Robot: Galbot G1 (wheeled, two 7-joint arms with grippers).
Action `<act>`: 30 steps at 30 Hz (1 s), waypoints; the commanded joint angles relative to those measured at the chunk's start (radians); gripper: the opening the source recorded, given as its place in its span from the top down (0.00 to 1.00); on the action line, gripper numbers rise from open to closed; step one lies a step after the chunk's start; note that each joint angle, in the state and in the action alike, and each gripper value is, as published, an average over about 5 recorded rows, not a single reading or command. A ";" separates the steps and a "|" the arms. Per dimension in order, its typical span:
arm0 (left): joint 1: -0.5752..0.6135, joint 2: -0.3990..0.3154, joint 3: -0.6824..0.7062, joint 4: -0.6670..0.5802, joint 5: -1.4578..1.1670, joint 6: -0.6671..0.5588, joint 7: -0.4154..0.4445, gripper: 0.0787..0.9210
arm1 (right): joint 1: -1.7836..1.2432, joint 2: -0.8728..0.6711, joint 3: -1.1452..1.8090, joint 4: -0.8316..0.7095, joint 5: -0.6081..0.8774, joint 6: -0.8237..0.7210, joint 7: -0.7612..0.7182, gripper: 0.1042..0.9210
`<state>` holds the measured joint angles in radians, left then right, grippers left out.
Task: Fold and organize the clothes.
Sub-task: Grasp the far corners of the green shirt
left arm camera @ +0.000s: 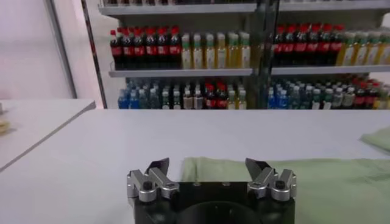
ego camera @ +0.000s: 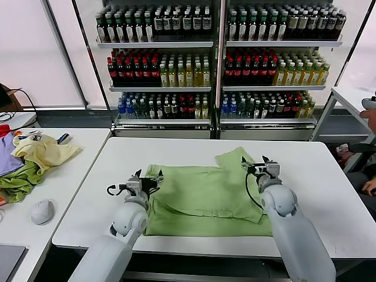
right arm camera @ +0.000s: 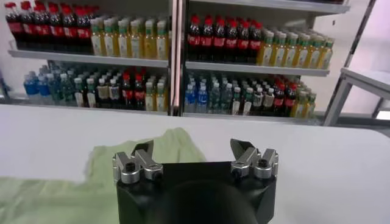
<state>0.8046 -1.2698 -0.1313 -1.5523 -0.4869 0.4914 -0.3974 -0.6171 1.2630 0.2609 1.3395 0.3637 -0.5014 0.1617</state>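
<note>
- From the head camera, the light green shirt (ego camera: 202,197) lies spread on the white table (ego camera: 147,155), partly folded, with one sleeve sticking out toward the far side near the right arm. The left gripper (ego camera: 145,183) sits over the shirt's left edge, its fingers parted and nothing between them. The right gripper (ego camera: 261,167) is at the shirt's far right side, just beside that sleeve, fingers also apart and empty. I cannot tell from here whether either gripper touches the cloth. On a second table (ego camera: 70,194) to the left sits a heap of garments (ego camera: 29,161) in pale yellow, green and purple, with a grey computer mouse (ego camera: 42,211) nearer the robot. Behind stand shelves of bottled drinks (ego camera: 217,59).
- From the left wrist camera, the left gripper (left arm camera: 210,167) has its two fingers spread wide with bare space between them. The shirt (left arm camera: 329,182) runs across the tabletop (left arm camera: 122,140) just beyond the fingers, and the bottle shelves (left arm camera: 244,55) fill the background.
- From the right wrist camera, the right gripper (right arm camera: 194,152) likewise stands wide apart, holding nothing. The shirt's sleeve (right arm camera: 173,149) shows between and beyond the fingers, the rest of the green cloth trailing off to one side over the table (right arm camera: 329,164). More bottle shelves (right arm camera: 183,55) stand behind.
</note>
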 commanded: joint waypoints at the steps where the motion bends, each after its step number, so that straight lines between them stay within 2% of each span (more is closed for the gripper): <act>1: -0.206 -0.024 0.045 0.289 -0.015 0.019 -0.011 0.12 | 0.240 0.054 -0.065 -0.345 -0.019 0.004 -0.009 0.12; 17: -0.217 -0.036 0.062 0.336 -0.059 0.058 -0.007 0.12 | 0.260 0.117 -0.039 -0.484 -0.059 0.003 -0.062 0.13; 21: -0.205 -0.032 0.068 0.320 -0.077 0.062 0.000 0.20 | 0.254 0.120 -0.035 -0.498 -0.039 -0.014 -0.079 0.23; 30: -0.167 -0.019 0.072 0.276 -0.119 0.070 0.019 0.50 | 0.233 0.108 -0.025 -0.485 0.020 -0.073 -0.109 0.55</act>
<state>0.6239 -1.2891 -0.0648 -1.2726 -0.5699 0.5467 -0.3855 -0.3933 1.3628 0.2405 0.8983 0.3538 -0.5339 0.0735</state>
